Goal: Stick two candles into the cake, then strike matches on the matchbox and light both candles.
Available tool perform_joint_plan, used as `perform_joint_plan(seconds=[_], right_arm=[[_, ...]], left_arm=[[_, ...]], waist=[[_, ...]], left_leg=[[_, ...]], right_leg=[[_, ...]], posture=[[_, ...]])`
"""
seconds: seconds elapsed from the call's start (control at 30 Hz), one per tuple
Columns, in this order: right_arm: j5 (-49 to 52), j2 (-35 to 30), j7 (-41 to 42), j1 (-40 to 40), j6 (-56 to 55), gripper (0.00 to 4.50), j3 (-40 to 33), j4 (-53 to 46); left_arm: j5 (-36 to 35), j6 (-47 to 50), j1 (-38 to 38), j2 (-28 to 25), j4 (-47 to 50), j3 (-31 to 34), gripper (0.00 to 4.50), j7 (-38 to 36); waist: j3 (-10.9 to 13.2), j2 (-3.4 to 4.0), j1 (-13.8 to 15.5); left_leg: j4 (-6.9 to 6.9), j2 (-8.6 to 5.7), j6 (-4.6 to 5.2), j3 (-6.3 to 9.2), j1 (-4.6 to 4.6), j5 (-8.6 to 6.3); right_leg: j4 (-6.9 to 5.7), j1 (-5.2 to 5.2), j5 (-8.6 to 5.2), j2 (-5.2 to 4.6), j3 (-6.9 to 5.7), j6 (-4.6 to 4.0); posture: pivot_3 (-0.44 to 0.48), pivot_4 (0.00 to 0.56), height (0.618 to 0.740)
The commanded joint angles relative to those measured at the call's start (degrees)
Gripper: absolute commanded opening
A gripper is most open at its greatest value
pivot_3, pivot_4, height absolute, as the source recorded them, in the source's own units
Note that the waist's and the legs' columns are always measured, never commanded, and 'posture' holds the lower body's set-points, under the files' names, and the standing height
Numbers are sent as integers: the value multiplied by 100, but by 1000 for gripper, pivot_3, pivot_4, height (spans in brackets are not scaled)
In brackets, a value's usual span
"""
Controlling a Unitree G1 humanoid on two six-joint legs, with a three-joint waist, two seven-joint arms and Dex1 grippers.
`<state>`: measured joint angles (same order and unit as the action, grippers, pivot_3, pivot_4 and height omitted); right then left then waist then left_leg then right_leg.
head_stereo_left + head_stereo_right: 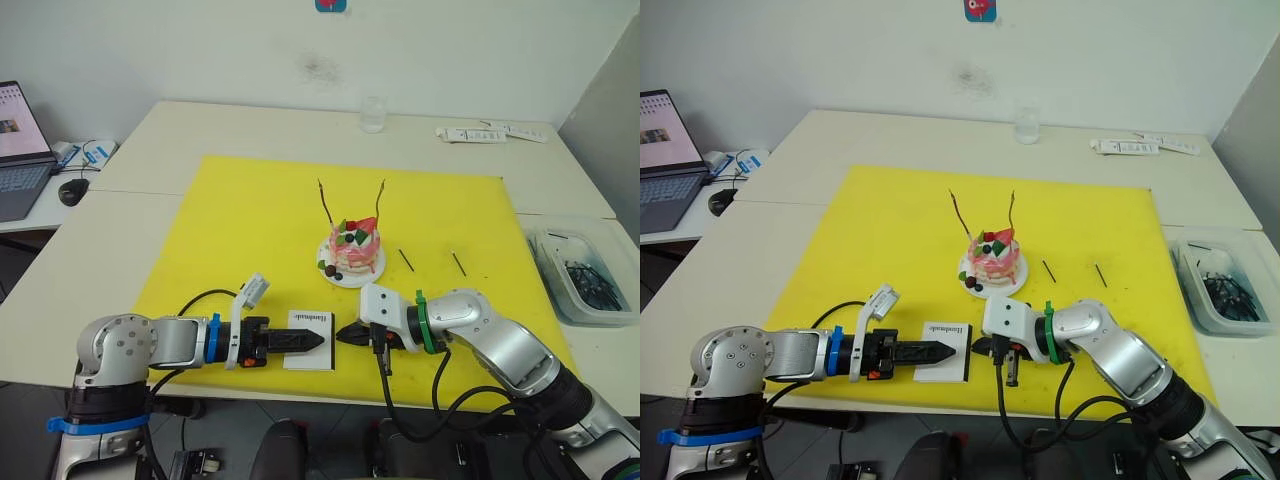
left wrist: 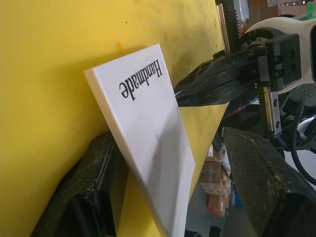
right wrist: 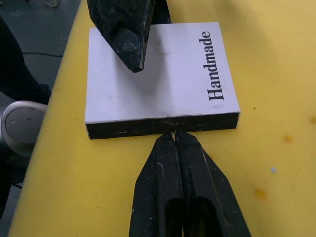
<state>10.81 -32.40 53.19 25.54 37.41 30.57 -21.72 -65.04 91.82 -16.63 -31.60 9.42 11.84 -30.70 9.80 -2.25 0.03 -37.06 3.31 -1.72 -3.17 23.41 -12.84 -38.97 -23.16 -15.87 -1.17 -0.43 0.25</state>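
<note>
Right wrist view, matchbox (flat), mat

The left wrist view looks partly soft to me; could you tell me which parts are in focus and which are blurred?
In the left wrist view, the matchbox lettering and the right gripper are crisp; the near fingers at the picture's edge are blurred. In the right wrist view, the box is sharp throughout.

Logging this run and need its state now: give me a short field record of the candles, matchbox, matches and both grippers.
candles: two, standing in the cake, no flame seen
matchbox: flat on the yellow mat, near edge
loose matches: two on the mat beside the cake
left gripper: open, fingers astride the matchbox
right gripper: shut, tips at the matchbox's dark strip; too small to tell if a match is pinched
</note>
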Motion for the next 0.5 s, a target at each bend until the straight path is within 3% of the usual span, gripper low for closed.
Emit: perform_joint_plan(seconds=[0.03, 0.5], right_arm=[[100, 50, 30, -12, 68, 23, -91, -250], [-19, 71, 131, 28, 132, 23, 75, -124]], left_arm=[[73, 26, 119, 87, 113, -115, 3329, 49], [284, 44, 130, 125, 70, -156, 3329, 92]], waist=[[0, 0, 0], [0, 0, -1]], left_leg=[[1, 0, 0, 0, 0, 0], [2, 2, 0, 3, 0, 0]], right_leg=[[0, 0, 0, -1, 0, 0], [2, 0, -1, -1, -1, 1]], posture=[[0, 150, 740], [0, 150, 740]])
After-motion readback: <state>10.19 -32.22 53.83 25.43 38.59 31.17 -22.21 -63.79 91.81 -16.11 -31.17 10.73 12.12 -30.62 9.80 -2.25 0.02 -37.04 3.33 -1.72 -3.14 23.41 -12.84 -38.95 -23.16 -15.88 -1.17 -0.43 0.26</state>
